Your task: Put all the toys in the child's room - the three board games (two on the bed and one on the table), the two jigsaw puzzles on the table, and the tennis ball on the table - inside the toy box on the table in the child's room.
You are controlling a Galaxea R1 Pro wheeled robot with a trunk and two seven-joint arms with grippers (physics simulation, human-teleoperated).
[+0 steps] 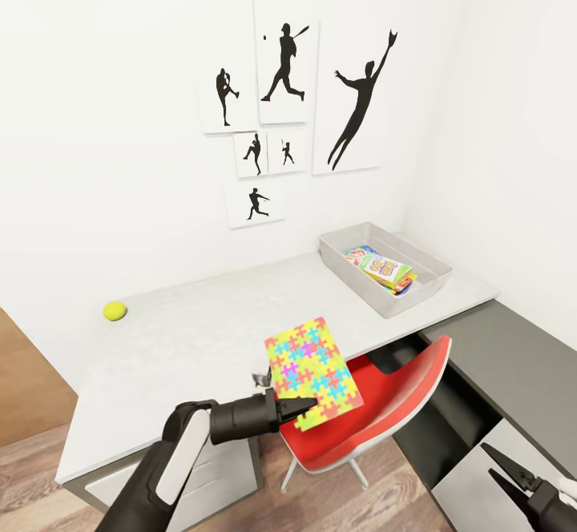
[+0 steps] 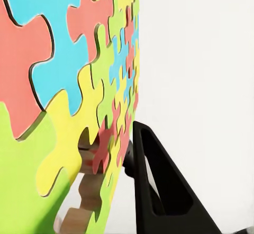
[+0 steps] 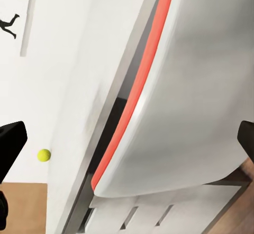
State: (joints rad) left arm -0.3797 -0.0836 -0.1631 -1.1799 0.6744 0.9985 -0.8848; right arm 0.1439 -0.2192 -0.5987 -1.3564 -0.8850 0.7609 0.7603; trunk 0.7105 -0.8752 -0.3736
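Observation:
My left gripper (image 1: 300, 405) is shut on the lower edge of a multicolour jigsaw puzzle (image 1: 312, 370), held tilted in the air over the table's (image 1: 208, 316) front edge and the red chair (image 1: 385, 412). In the left wrist view the puzzle (image 2: 69, 86) is pressed against one black finger (image 2: 159, 186). The toy box (image 1: 353, 280) stands at the table's far right with colourful board games (image 1: 383, 269) stacked inside. The tennis ball (image 1: 114, 311) lies at the table's far left, also seen in the right wrist view (image 3: 44, 155). My right gripper (image 1: 487, 460) hangs open, low on the right.
The chair's grey back with its red edge (image 3: 174, 86) is close in front of my right gripper. A dark grey lower surface (image 1: 505, 356) with white fronts runs along the right wall. Black silhouette sports pictures (image 1: 284, 75) hang above the table. Wood floor (image 1: 24, 388) lies to the left.

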